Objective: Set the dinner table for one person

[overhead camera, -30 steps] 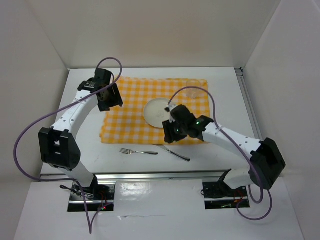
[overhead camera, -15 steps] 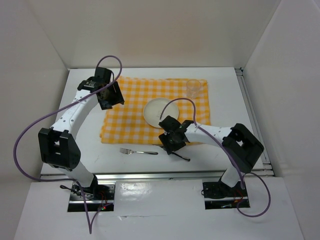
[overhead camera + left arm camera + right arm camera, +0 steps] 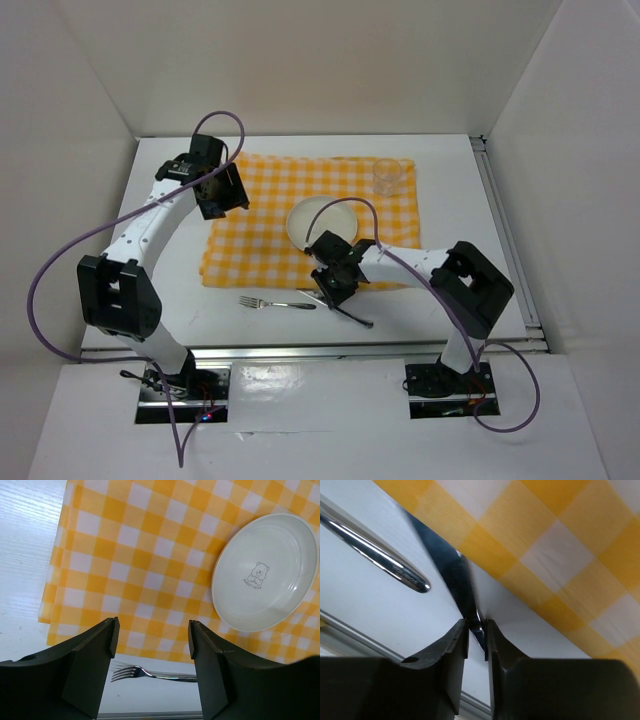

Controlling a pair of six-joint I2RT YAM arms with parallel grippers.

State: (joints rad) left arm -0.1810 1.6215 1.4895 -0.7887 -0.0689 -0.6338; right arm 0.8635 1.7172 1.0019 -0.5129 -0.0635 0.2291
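brought the right claw [image 3: 476,625] down from over the plate [image 3: 318,222] to the desk [image 3: 455,190] and pinched it onto the knife [image 3: 447,562] beside the cloth [image 3: 260,210], starting knife placement, with the left claw [image 3: 152,630] spread wide and empty.

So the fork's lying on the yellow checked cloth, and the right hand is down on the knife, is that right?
Not quite. The fork lies on the bare white table, just off the near edge of the checked cloth, as the top view shows. The rest stands: the right hand is down on the knife.
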